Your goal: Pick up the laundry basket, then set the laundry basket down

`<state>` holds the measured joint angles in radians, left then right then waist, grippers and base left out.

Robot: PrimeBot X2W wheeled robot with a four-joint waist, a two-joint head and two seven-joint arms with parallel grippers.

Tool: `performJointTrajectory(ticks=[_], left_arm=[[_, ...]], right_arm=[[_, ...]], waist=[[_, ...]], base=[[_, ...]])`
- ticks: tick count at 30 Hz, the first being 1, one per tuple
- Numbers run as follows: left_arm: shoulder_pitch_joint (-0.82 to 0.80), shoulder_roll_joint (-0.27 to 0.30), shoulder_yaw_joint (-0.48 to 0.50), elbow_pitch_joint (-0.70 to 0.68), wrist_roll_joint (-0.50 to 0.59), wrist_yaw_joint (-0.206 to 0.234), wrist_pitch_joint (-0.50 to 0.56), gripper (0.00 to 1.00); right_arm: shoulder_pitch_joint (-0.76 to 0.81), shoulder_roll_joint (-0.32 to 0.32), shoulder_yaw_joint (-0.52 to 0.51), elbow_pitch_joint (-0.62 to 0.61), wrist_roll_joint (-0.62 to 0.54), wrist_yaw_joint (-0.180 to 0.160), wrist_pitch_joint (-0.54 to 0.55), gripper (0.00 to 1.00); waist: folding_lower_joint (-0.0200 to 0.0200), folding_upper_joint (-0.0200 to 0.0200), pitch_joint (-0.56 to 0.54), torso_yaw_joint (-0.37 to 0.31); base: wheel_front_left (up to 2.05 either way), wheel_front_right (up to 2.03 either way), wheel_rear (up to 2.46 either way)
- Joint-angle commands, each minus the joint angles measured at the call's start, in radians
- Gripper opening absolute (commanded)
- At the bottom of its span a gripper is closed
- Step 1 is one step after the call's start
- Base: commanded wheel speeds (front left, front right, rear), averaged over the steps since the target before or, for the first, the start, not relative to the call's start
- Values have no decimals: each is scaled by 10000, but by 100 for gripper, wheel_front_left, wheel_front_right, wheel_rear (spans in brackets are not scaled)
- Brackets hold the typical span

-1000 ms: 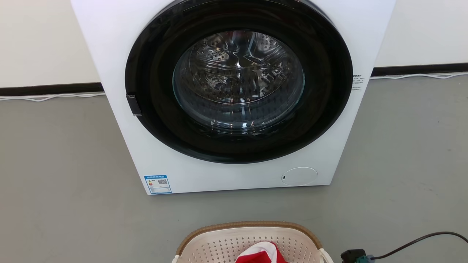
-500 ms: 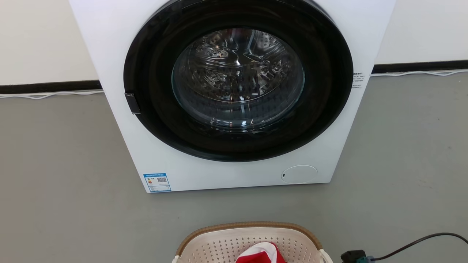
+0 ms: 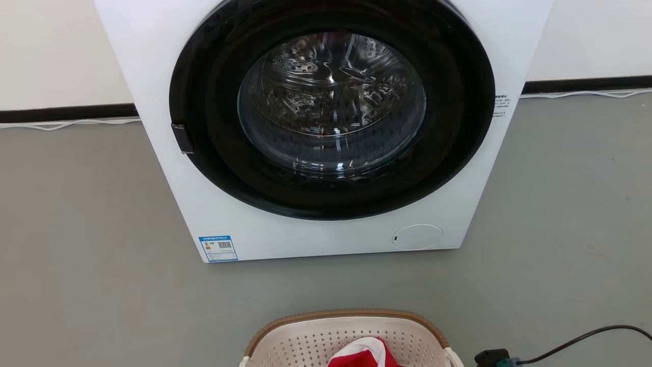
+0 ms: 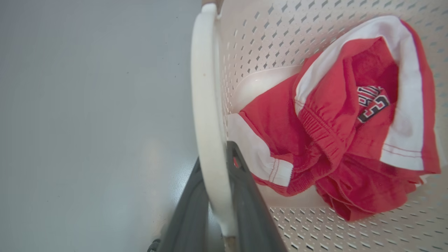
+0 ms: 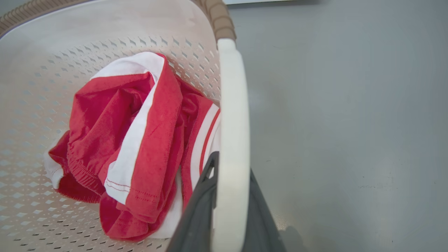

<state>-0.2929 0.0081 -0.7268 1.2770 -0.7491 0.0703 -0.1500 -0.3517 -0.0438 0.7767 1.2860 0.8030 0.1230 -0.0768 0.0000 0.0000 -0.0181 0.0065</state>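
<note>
The cream perforated laundry basket with its brown woven-look rim shows at the bottom centre of the head view, in front of the washer. Red and white clothes lie inside it. In the left wrist view my left gripper is shut on the basket's white loop handle, with a dark finger on each side of the loop. The right wrist view has my right gripper shut on the other white handle the same way. The red garment lies bunched on the basket floor.
A white front-loading washer with a closed dark round door stands just beyond the basket. A black part of my right arm and its cable show over the grey floor at the lower right. White cables run along the wall's dark skirting.
The washer and floor have slid up and grown slightly in the head view, so the camera has shifted. The basket keeps its place at the bottom edge.
</note>
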Motion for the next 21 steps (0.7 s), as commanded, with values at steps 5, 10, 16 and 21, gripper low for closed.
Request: performJointTrajectory(ticks=[5,10,16,21], left_arm=[[-547,421,182,30,-150,259,-276,0],[-983,439,213,42,-185,285,-380,0],[-1822,487,278,46,-213,312,-520,0],[-2735,548,336,27,-216,334,-622,0]], right_arm=[[-433,-64,282,8,143,77,-286,0],[-919,-64,267,17,249,77,-438,0],[-1798,-64,234,29,308,77,-671,0],[-2732,-64,85,40,399,77,-916,0]], waist=[[0,0,252,-5],[0,0,748,8],[0,0,1691,62],[0,0,2729,137]], base=[[0,0,0],[0,0,0],[0,0,0],[0,0,0]])
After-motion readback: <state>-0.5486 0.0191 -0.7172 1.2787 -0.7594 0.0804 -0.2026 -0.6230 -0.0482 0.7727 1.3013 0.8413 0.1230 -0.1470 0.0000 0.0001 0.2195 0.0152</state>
